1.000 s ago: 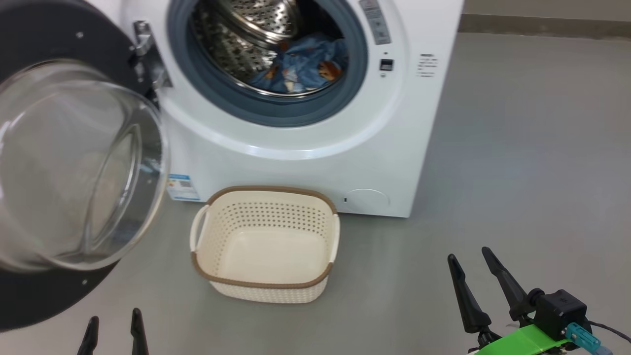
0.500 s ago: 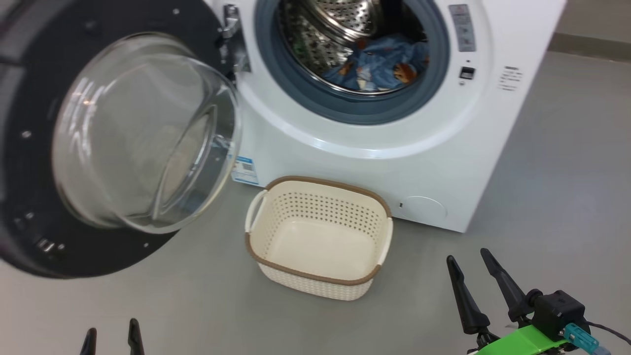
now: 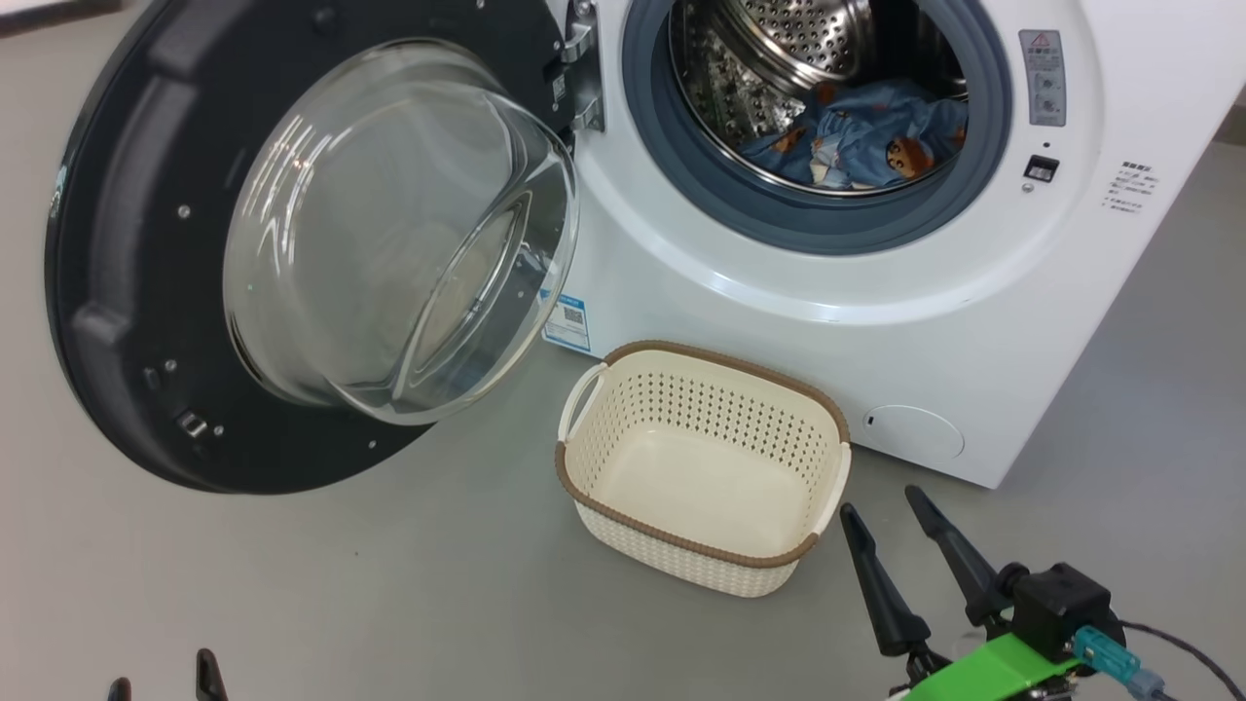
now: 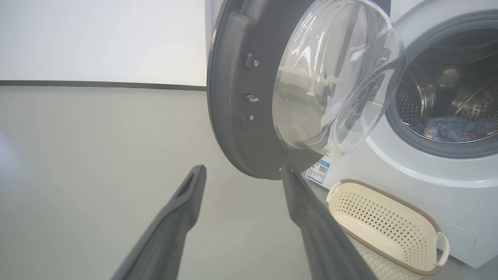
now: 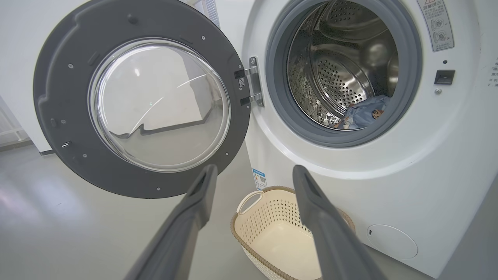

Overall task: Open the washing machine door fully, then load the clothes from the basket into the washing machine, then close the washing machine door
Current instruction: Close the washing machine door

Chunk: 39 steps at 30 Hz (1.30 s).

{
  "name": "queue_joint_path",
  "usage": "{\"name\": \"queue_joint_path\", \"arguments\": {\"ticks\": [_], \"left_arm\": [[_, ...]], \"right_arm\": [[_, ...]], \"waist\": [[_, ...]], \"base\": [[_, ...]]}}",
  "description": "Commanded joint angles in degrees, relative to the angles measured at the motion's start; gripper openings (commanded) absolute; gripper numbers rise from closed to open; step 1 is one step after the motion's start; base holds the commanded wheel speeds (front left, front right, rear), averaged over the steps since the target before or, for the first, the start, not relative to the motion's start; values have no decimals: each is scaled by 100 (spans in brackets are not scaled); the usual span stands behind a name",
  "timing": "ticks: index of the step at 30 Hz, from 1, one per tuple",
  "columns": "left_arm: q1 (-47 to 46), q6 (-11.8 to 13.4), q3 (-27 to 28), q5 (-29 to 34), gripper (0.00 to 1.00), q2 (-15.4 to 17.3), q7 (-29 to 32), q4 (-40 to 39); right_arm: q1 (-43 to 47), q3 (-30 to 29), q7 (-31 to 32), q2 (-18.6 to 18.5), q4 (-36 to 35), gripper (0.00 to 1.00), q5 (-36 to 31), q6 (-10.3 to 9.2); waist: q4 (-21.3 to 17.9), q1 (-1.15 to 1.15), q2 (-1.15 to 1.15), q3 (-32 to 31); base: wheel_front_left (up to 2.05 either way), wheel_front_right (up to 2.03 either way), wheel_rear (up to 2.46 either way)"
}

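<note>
Head view has swung left — washing machine door (image 3: 107, 292) now whole; left claw (image 4: 244, 168) and right claw (image 3: 881, 499) spread.

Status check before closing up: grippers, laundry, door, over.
Left gripper open, right gripper open, both empty. Clothes inside washing machine; basket empty. Door wide open. Basket on floor below the opening, possibly near the door's swing.

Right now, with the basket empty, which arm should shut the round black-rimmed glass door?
Probably left. The left gripper, open, points at the rim of the round black-rimmed glass door; the right gripper sits across by the cream perforated basket.
</note>
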Motion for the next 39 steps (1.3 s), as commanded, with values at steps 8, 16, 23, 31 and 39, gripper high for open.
{"name": "queue_joint_path", "arguments": {"ticks": [8, 16, 23, 31, 39], "left_arm": [[-55, 205, 230, -145, 100, 49, -21, -334], [-46, 222, 196, -124, 100, 49, -21, -321], [-71, 183, 178, -102, 100, 49, -21, -289], [-110, -3, 156, -35, 0, 49, -21, -265], [-179, -176, 189, -37, 0, 49, -21, -197]], "right_arm": [[-449, 295, -28, -107, -27, 100, -1, 35], [-397, 249, -28, -132, -20, 100, 27, 35], [-341, 202, -28, -119, -38, 100, 10, 35], [-299, 157, -28, -101, -66, 100, -6, 35], [-262, 108, -28, -88, -79, 100, -7, 35]], "waist": [[97, 0, 0, 137], [75, 0, 0, 133], [59, 0, 0, 118], [51, 0, 0, 119], [36, 0, 0, 118]], "base": [[0, 0, 0], [0, 0, 0], [0, 0, 0], [0, 0, 0], [0, 0, 0]]}}
